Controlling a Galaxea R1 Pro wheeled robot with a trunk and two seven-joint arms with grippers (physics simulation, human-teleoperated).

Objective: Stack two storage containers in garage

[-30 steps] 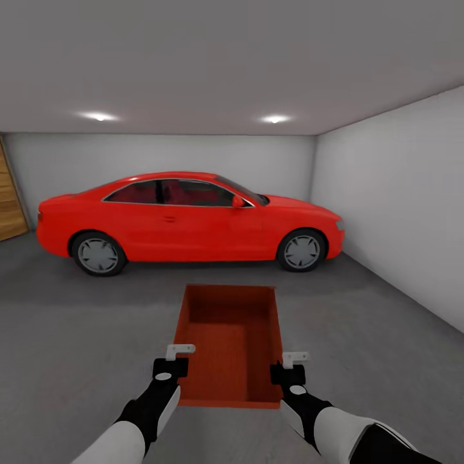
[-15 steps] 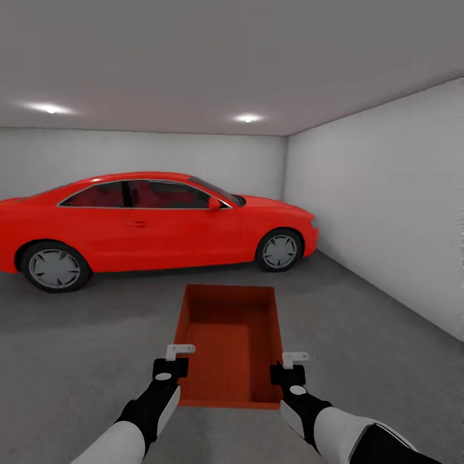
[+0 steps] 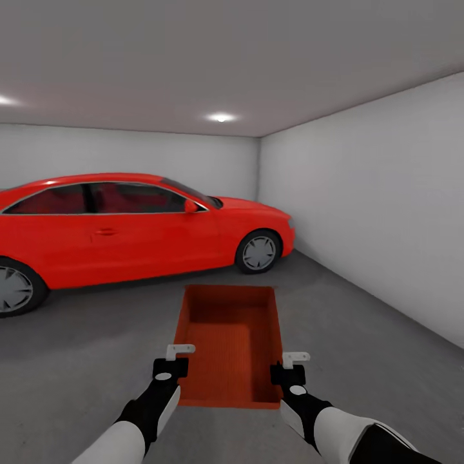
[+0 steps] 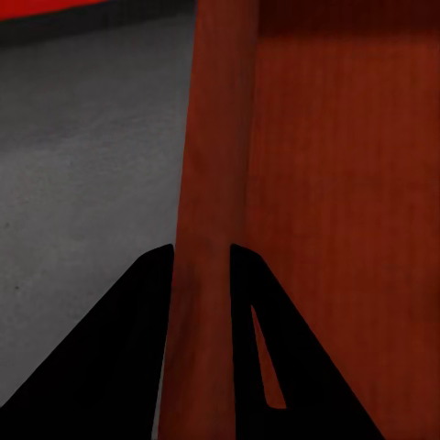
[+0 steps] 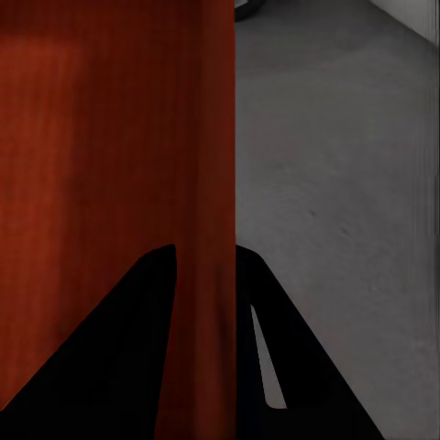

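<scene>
I carry one orange-red storage container [image 3: 229,341], open-topped and empty, level in front of me above the dark grey garage floor [image 3: 84,348]. My left gripper [image 3: 180,351] is shut on its left wall, and my right gripper [image 3: 295,356] is shut on its right wall. The left wrist view has the container wall [image 4: 213,183] pinched between two dark fingers [image 4: 137,321]. In the right wrist view the other wall [image 5: 213,165] sits between dark fingers [image 5: 137,321] in the same way, with grey floor [image 5: 339,165] beside it.
A red car [image 3: 129,225] stands side-on across the garage ahead and to the left. A pale grey wall [image 3: 374,212] runs along the right, meeting the back wall [image 3: 161,154] at a corner. Open concrete lies between me and the car.
The whole view has swung to the right: the car and ceiling lights have slid left, and more of the right wall shows. Both grippers and the container hold the same pose.
</scene>
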